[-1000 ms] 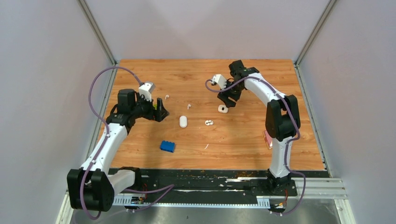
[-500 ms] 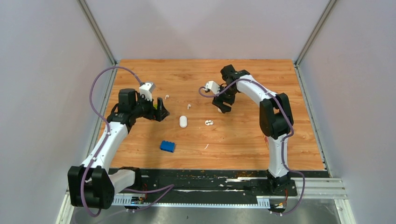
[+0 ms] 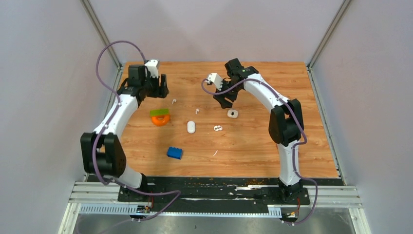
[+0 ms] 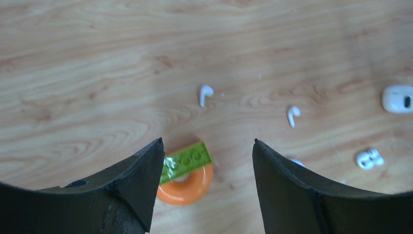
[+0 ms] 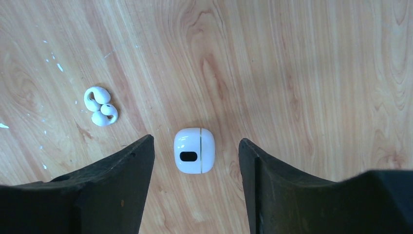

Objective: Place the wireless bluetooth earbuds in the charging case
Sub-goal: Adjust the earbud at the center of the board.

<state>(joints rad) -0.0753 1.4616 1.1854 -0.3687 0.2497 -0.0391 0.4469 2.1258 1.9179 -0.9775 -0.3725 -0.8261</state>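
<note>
Holding the left gripper [image 4: 207, 146] wide open, gripping nothing, up above an orange ring [image 4: 190, 184] with a green brick [image 4: 189, 159] lying on it. Hiding part of both behind one black finger. Hiding nearly all of a white oval thing [image 3: 191, 126] behind the other finger. Cutting off the charging case [image 4: 398, 99] at the side of that view.

Holding the right gripper [image 5: 195, 139] open too, gripping nothing, hanging right over the case without touching it. Showing only the case's outside, with a dark oval spot and a thin line.

Showing the round earbud pair [image 5: 101, 106] on the wood near the case, and the first stem earbud [image 4: 205, 94] and second stem earbud [image 4: 292, 115] farther off toward the left arm.

Resting everything on a brown wooden table [image 3: 321, 126], with pale grey walls closing in three sides.

Also showing a blue brick [image 3: 175, 153] near the front, and near it a tiny white bit [image 3: 215, 153], too small to tell. Half hiding something pink [image 3: 278, 145] behind the right arm.
</note>
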